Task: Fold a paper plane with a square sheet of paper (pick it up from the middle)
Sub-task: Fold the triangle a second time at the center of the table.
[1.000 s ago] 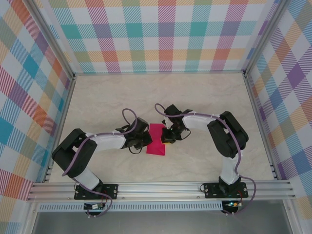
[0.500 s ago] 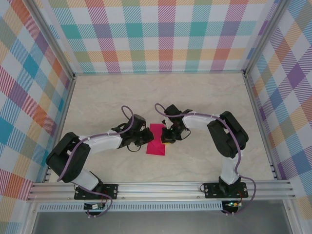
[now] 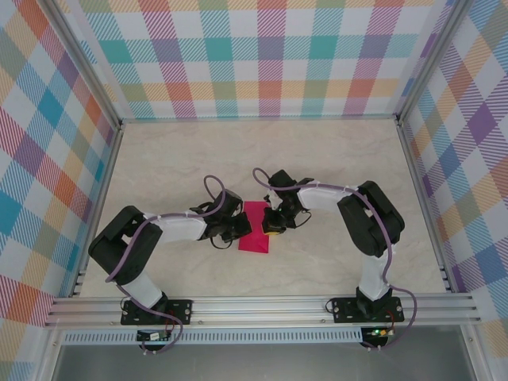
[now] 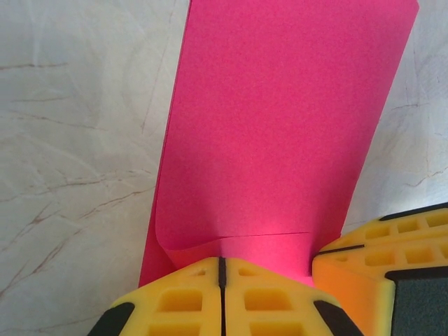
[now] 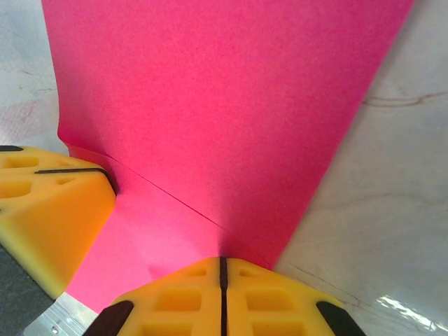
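The square sheet of paper lies on the table as a magenta-pink folded rectangle between the two grippers. My left gripper is shut at its left edge. In the left wrist view the shut tips rest on the lower layer, just below the upper layer's free edge, which curls up at one corner. My right gripper is shut at the paper's right side. Its tips rest on the pink paper beside a crease line. Nothing shows between either pair of jaws.
The marble-look tabletop surrounds the paper, enclosed by checked walls and an aluminium frame at the near edge. Each wrist view catches the other gripper's yellow finger close by.
The left arm's elbow swung outward and came back while its gripper stayed at the paper's left edge and closed slightly. The right arm and the paper have not moved.
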`<state>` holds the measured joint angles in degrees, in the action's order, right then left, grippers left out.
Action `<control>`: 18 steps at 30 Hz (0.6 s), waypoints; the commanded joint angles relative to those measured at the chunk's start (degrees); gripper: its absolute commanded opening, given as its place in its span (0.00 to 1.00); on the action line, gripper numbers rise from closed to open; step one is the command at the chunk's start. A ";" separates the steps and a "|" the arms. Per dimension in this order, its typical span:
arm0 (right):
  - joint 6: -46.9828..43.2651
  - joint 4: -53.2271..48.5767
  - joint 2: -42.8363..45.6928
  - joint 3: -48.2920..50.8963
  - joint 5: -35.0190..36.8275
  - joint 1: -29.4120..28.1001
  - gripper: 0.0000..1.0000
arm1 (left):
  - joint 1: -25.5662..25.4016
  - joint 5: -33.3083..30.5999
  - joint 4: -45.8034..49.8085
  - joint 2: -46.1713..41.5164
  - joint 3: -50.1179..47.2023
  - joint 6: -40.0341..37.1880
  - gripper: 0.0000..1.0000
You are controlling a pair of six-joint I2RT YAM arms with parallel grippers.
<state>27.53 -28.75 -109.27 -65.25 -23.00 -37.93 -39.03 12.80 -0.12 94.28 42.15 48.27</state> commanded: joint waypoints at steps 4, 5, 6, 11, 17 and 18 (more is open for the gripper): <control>0.16 1.35 7.62 -0.24 -1.60 -0.62 0.09 | -0.24 -2.96 4.96 3.19 -1.61 1.38 0.05; 0.66 1.33 8.91 0.41 -1.52 -1.06 0.09 | -0.26 -3.04 5.00 3.02 -1.88 1.60 0.05; 1.18 1.20 9.84 1.00 -1.25 -1.49 0.09 | -0.26 -3.04 5.03 2.91 -2.08 1.65 0.05; 3.58 0.83 11.74 3.33 0.24 -4.84 0.09 | -0.35 -3.04 5.17 2.66 -2.44 1.78 0.05; 4.11 -2.42 10.25 3.02 3.79 -9.95 0.09 | -0.39 -3.57 5.73 2.23 -2.68 2.11 0.05; 4.87 -2.08 10.20 3.55 4.14 -10.29 0.09 | -0.44 -3.70 5.52 2.18 -2.90 2.37 0.03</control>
<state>30.85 -28.82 -98.17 -62.94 -20.93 -46.87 -39.05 12.80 -0.08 94.28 42.09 50.02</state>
